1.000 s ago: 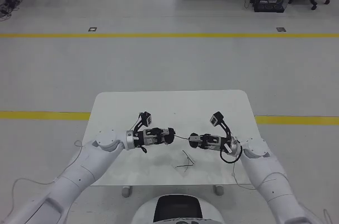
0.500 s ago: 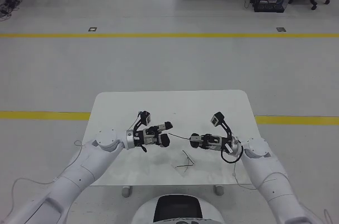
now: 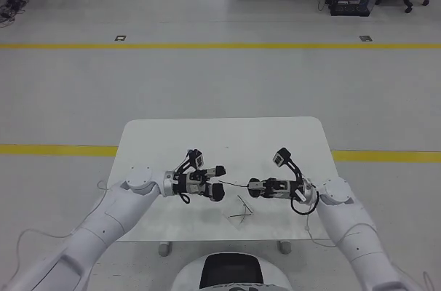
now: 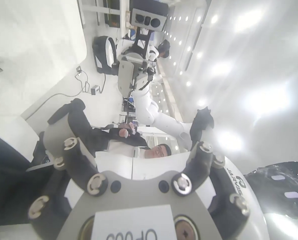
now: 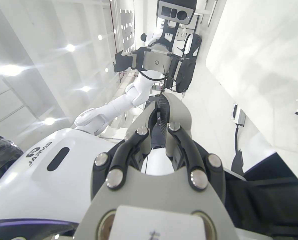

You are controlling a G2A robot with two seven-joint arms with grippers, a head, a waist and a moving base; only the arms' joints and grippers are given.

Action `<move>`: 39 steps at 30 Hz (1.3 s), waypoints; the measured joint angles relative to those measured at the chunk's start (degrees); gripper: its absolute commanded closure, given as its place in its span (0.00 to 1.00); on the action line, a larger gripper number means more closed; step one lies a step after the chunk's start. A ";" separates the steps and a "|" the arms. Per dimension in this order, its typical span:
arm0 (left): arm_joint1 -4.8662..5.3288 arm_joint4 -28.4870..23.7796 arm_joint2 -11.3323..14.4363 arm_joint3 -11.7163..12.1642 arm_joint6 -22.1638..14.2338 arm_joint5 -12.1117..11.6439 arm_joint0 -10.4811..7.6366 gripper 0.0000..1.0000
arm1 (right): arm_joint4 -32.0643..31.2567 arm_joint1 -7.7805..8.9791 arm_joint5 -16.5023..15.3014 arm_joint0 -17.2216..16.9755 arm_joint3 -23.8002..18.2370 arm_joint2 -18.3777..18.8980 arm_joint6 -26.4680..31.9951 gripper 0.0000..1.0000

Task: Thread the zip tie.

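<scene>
Table (image 3: 220, 138): white top, rounded corners, standing on a pale floor (image 3: 220, 80) marked with yellow lines. Lying on it: one bent zip tie (image 3: 244, 206), thin and black, flat on the surface near the middle of the near edge. Strand count not resolvable.

Matt table (image 3: 279, 138), black plastic zip tie (image 3: 236, 185)

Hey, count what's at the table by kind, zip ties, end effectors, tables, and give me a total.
Zip ties: 2, the held zip tie in the shut right end effector and the loose zip tie, which looks like one bent piece, lying on the table.
End effectors: 2, counting the open left end effector.
Tables: 1.
Total: 5.
</scene>
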 measured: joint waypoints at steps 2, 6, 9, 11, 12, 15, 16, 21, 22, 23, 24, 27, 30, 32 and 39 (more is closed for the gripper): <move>-0.18 -0.05 0.31 0.63 -0.72 0.48 -0.49 0.00 | 0.22 0.19 0.01 0.08 -0.19 -0.54 0.09 1.00; -0.66 0.08 1.07 1.62 -1.03 0.52 -1.22 0.00 | 1.32 0.84 0.01 0.12 -1.19 -2.50 0.01 1.00; -0.67 0.06 1.08 1.64 -1.03 0.49 -1.22 0.00 | 1.59 1.01 0.01 0.19 -1.33 -2.67 0.01 1.00; -0.66 0.06 1.07 1.63 -1.03 0.49 -1.21 0.00 | 1.57 0.99 0.01 0.19 -1.31 -2.64 0.01 1.00; -0.66 0.06 1.07 1.62 -1.02 0.49 -1.21 0.00 | 1.56 0.99 0.01 0.18 -1.31 -2.64 0.01 1.00; -0.65 2.10 1.27 0.71 1.27 -0.13 -0.98 0.00 | 1.24 0.97 0.30 -0.12 -1.95 -2.92 -1.08 1.00; -0.64 2.88 1.28 0.32 2.42 -0.45 -0.80 0.00 | 1.09 0.98 0.49 -0.29 -2.38 -3.10 -1.86 1.00; -0.63 5.98 1.07 -1.43 8.29 -2.34 0.10 0.00 | 1.35 1.17 0.97 -0.38 -2.81 -3.67 -3.27 1.00; -0.65 6.27 1.09 -1.72 9.04 -2.46 0.29 0.00 | 1.40 1.19 1.02 -0.29 -2.71 -3.77 -3.40 1.00; -0.67 6.61 1.08 -2.01 9.90 -2.56 0.48 0.00 | 1.47 1.22 1.03 -0.18 -2.57 -3.89 -3.73 1.00; -0.69 6.93 1.05 -2.20 10.65 -2.74 0.60 0.00 | 1.54 1.23 0.98 -0.13 -2.49 -3.97 -4.07 1.00; -0.72 7.41 1.03 -2.64 11.71 -3.20 0.90 0.00 | 1.52 1.27 0.49 -0.09 -2.45 -4.09 -4.96 1.00; -0.72 7.39 1.04 -2.63 11.64 -3.19 0.89 0.00 | 1.49 1.27 0.48 -0.09 -2.47 -4.09 -4.94 1.00; -0.72 7.38 1.04 -2.62 11.63 -3.18 0.88 0.00 | 1.49 1.27 0.49 -0.09 -2.47 -4.09 -4.93 1.00; -0.70 10.35 1.11 -4.47 15.58 -3.24 1.75 0.00 | 0.21 1.36 1.58 -0.51 -3.57 -5.00 -8.47 1.00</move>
